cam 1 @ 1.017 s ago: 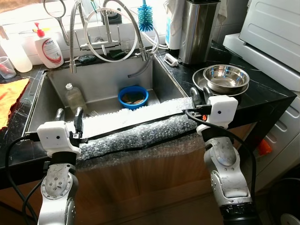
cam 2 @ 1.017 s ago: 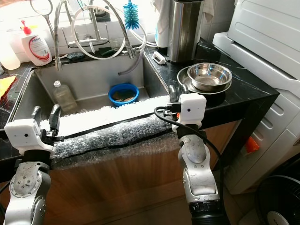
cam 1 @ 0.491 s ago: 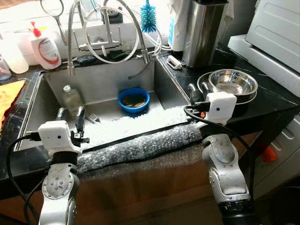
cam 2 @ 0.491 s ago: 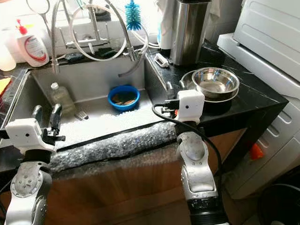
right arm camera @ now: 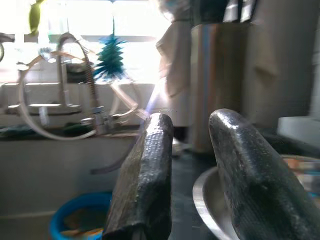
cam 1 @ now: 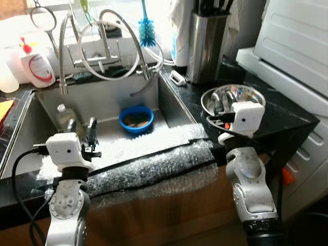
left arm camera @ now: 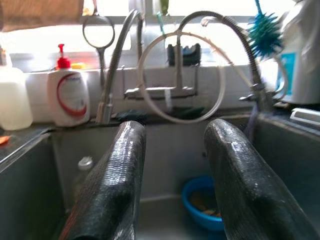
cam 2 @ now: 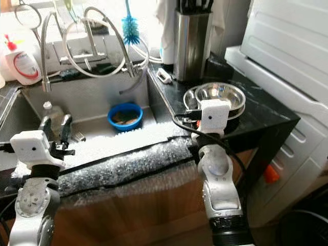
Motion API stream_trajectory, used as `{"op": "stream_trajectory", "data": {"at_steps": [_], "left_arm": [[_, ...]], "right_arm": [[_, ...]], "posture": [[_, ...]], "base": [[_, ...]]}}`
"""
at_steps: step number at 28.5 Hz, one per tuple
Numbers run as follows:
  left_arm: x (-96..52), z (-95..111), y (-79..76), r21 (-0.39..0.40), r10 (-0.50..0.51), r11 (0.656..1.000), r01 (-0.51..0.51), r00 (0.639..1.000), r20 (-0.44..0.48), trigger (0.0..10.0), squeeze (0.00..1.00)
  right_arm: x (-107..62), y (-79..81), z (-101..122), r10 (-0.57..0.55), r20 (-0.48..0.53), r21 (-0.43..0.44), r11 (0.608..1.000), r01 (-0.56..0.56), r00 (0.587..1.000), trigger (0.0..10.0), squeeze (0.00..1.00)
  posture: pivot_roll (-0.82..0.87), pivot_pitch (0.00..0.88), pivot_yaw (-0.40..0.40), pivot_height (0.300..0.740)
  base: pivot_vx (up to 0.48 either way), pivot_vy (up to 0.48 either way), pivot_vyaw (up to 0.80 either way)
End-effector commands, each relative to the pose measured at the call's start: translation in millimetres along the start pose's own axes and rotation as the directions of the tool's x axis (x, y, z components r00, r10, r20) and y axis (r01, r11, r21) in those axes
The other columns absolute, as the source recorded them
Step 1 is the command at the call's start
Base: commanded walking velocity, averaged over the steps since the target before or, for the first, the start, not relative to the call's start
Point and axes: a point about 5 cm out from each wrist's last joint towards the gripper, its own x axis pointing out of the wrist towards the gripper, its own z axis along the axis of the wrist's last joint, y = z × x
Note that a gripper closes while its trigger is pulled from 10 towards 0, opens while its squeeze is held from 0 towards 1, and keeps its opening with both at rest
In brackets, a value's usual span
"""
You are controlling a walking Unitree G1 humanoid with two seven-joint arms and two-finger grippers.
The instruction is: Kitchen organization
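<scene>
A long sheet of bubble wrap (cam 1: 148,159) lies along the front edge of the table, one half spilling into the sink (cam 1: 107,102) and the other drooping over the cabinet front. It looks light, limp and crackly, likely to sag and slide if lifted at one point, so a pinch at each end should carry it best. The left end effector (cam 1: 82,130) hovers over the sheet's left end with its fingers (left arm camera: 120,180) parted and nothing between them; the right end effector (cam 1: 221,107) stands at the sheet's right end beside the steel bowls (cam 1: 233,100), also spread and empty. Room is tight: a blue bowl (cam 1: 136,118) and a plastic bottle (cam 1: 65,117) sit in the sink behind the sheet, the faucet hoses (cam 1: 110,46) loop at the back edge, and a white appliance (cam 1: 292,46) crowds the right edge.
</scene>
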Motion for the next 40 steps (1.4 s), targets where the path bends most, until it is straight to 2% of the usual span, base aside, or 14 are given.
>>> {"op": "stream_trajectory", "data": {"at_steps": [1,11,13,19,20,23,24,26,27,29,35,36,37,40], "left_arm": [[0.5,2,2.8,0.018,0.011,1.0,-0.011,1.0,0.008,10.0,0.0],[-0.1,-1,0.6,0.017,0.006,1.0,-0.006,1.0,-0.004,10.0,0.0],[0.0,-1,0.5,0.015,0.005,1.0,-0.005,1.0,-0.005,10.0,0.0],[-0.6,-2,-0.4,0.015,0.001,1.0,0.0,1.0,-0.011,10.0,0.0],[-0.6,-2,-0.5,0.015,0.0,1.0,0.0,1.0,-0.011,10.0,0.0],[-0.2,-2,-0.6,0.015,0.0,1.0,0.0,1.0,-0.011,10.0,0.0],[0.1,-2,-0.9,0.014,-0.001,1.0,0.001,1.0,-0.012,10.0,0.0],[0.0,-3,-1.8,0.014,-0.007,1.0,0.008,1.0,-0.016,10.0,0.0],[0.0,-3,-1.8,0.014,-0.007,1.0,0.008,1.0,-0.016,10.0,0.0],[-0.2,-4,-2.2,0.021,-0.018,1.0,0.018,1.0,-0.02,10.0,0.0],[0.5,-4,-1.4,0.025,-0.024,0.999,0.024,0.999,-0.024,10.0,0.0],[0.4,-4,-1.6,0.026,-0.027,0.999,0.027,0.999,-0.024,10.0,0.0],[0.3,-5,-2.0,0.027,-0.032,0.999,0.032,0.999,-0.025,10.0,0.0],[0.3,-5,-1.7,0.031,-0.034,0.999,0.034,0.999,-0.025,10.0,0.0]], "right_arm": [[2.9,3.5,4,0.015,0.015,0.007,1.0,-0.015,1.0,10.0,0.0],[8.3,-6.3,8,-0.024,0.022,-0.001,1.0,0.024,0.999,10.0,0.0],[14.2,-20.1,12,-0.091,0.022,0.025,0.996,0.09,0.996,10.0,0.0],[27.3,-43.5,20,-0.222,-0.008,0.102,0.97,0.222,0.975,10.0,0.0],[28.5,-46.4,19,-0.237,-0.024,0.112,0.965,0.238,0.971,10.0,0.54],[29.5,-48.2,18,-0.245,-0.035,0.118,0.962,0.248,0.969,10.0,0.54],[30.8,-51.3,18,-0.265,-0.043,0.15,0.951,0.269,0.963,10.0,1.0],[36.3,-64.4,16,-0.348,-0.105,0.227,0.904,0.363,0.932,10.0,1.0],[36.3,-64.4,16,-0.348,-0.105,0.227,0.904,0.363,0.932,10.0,1.0],[41.0,-74.1,15,-0.399,-0.155,0.274,0.862,0.427,0.904,10.0,1.0],[49.5,-86.4,8,-0.432,-0.23,0.25,0.839,0.483,0.872,10.0,1.0],[50.3,-87.1,6,-0.435,-0.247,0.241,0.838,0.49,0.866,10.0,0.71],[51.8,-88.4,4,-0.442,-0.273,0.219,0.836,0.503,0.854,10.0,0.03],[54.4,-92.8,3,-0.461,-0.306,0.17,0.834,0.524,0.833,10.0,0.0]], "posture": [[-0.06,0.0,0.028,0.74],[-0.07,0.0,0.027,0.74],[-0.07,0.0,0.028,0.74],[-0.07,0.0,0.027,0.74],[-0.07,0.0,0.027,0.74],[-0.07,0.0,0.028,0.74],[-0.07,0.0,0.028,0.74],[-0.07,0.0,0.029,0.74],[-0.07,0.0,0.029,0.74],[-0.07,0.0,0.034,0.74],[-0.07,0.0,0.038,0.74],[-0.07,0.0,0.038,0.74],[-0.07,0.0,0.037,0.74],[-0.07,0.0,0.036,0.74]], "base": [[0.0,0.0,0.0],[0.0,0.0,0.0],[0.0,0.0,0.0],[0.0,0.0,0.0],[0.0,0.0,0.0],[0.0,0.0,0.0],[0.0,0.0,0.0],[0.0,0.0,0.0],[0.0,0.0,0.0],[0.0,0.0,0.0],[0.0,0.0,0.0],[0.0,0.0,0.0],[0.0,0.0,0.0],[0.0,0.0,0.0]]}}
